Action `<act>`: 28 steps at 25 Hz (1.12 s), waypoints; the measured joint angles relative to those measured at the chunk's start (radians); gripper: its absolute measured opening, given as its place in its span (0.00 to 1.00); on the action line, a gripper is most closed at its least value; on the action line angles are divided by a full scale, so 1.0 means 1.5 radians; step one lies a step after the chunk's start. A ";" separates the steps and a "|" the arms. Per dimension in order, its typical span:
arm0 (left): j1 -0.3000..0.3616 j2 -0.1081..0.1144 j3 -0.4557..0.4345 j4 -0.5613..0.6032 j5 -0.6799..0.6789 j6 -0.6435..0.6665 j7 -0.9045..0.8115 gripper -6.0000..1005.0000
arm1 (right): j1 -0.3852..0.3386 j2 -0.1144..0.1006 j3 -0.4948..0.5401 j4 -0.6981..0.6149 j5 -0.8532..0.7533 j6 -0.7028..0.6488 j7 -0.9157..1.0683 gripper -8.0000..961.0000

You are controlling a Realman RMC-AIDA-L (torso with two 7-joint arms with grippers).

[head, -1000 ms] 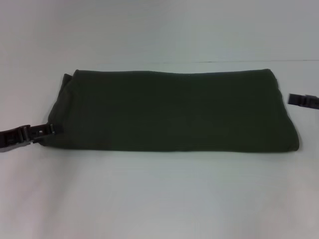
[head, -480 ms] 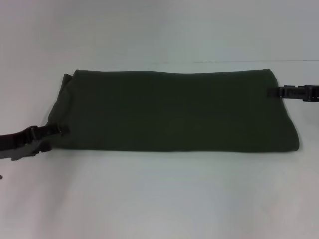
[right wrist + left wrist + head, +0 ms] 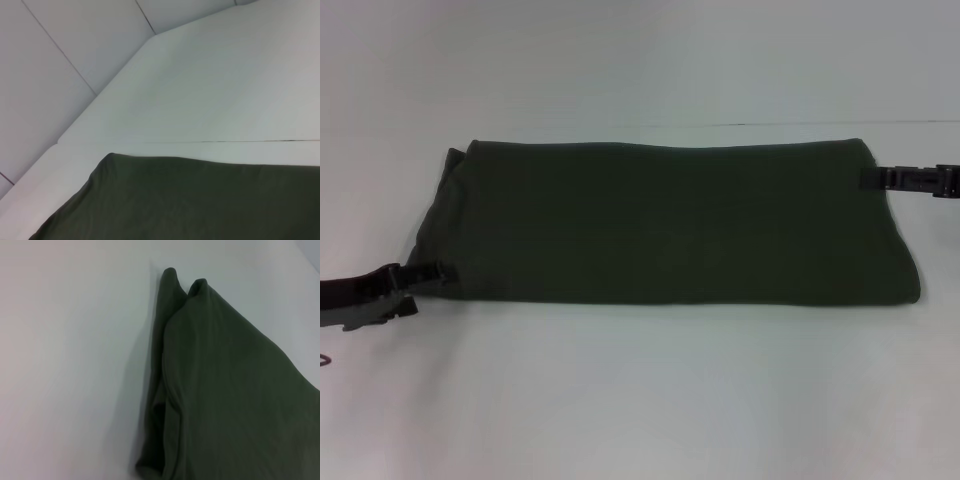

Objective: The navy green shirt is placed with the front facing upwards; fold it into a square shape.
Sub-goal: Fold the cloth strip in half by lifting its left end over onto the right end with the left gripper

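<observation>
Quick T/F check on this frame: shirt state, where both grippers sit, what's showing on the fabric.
1. The dark olive-green cotton shirt lies folded into a wide band on the white table. True.
2. Cream lettering shows on the shirt's upper face. False: only plain green fabric is visible in every view.
3. The left gripper is at the shirt's near left corner. True.
4. The right gripper is parked far from the shirt, over bare table. False: its tip reaches the shirt's right edge near the far corner.
5. The shirt is already a square. False: it is much wider than deep, so a fold remains.
6. The left wrist view shows layered fabric edges at the shirt's end. True.
</observation>
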 joint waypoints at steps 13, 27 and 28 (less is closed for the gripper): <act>-0.021 0.008 0.014 -0.035 0.007 -0.043 0.001 0.90 | -0.003 -0.002 0.005 0.000 0.004 0.001 0.003 0.96; -0.032 0.013 0.028 -0.036 0.026 -0.068 -0.010 0.90 | -0.003 -0.002 0.008 0.000 0.005 0.002 0.005 0.95; -0.034 0.013 0.028 -0.036 0.026 -0.071 -0.010 0.90 | -0.003 -0.002 0.008 0.000 0.005 0.002 0.005 0.95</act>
